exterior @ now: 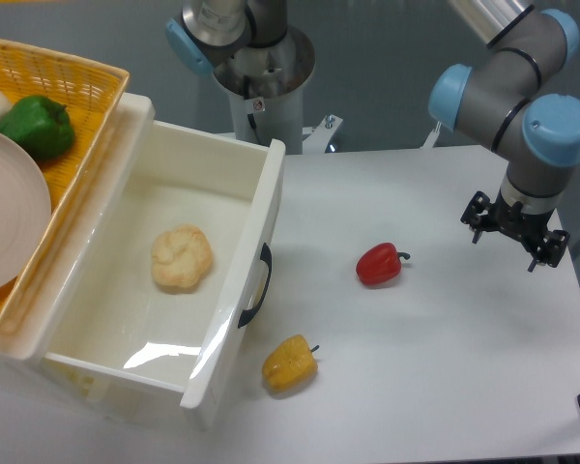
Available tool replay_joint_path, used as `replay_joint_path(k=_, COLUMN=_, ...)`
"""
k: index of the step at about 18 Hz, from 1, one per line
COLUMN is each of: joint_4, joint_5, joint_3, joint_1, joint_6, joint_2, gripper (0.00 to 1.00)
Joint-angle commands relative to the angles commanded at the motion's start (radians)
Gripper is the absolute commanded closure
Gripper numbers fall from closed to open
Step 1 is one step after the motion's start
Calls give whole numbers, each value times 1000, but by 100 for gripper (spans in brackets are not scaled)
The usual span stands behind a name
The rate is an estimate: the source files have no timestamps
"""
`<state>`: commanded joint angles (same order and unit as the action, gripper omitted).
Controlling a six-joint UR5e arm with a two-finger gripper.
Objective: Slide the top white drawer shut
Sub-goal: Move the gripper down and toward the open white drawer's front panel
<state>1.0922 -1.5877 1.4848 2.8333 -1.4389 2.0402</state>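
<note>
The top white drawer [106,324] stands pulled far out from the left, and its glossy inside is fully exposed. On its front panel, facing right, is a black curved handle [257,286]. A pale bread roll [182,258] lies on the drawer floor. My gripper [515,232] hangs at the far right of the table, pointing down. It is well apart from the drawer, open, with nothing between its fingers.
A red pepper [380,263] and a yellow pepper [290,362] lie on the white table just right of the drawer front. A wicker basket [77,72] with a green pepper [37,126] and a plate [10,217] sits top left. The arm's base [261,68] stands behind.
</note>
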Motion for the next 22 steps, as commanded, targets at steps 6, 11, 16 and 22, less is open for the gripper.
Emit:
replay_joint_path(k=6, joint_4=-8, joint_5=-2, joint_3=52, joint_1=-15, joint_6=2, joint_2=-9, gripper=0)
replay_joint_path(k=11, joint_4=-8, joint_5=-12, joint_3=113, joint_1=-21, joint_6=49, joint_2=-55, gripper=0)
replay_joint_path(k=16, joint_4=2, joint_5=-17, joint_3=140, joint_1=-63, joint_6=147, joint_2=-55, gripper=0)
replay_joint_path(k=22, joint_4=0, joint_5=-3, joint_3=149, joint_1=-93, joint_6=303, joint_2=-60, gripper=8)
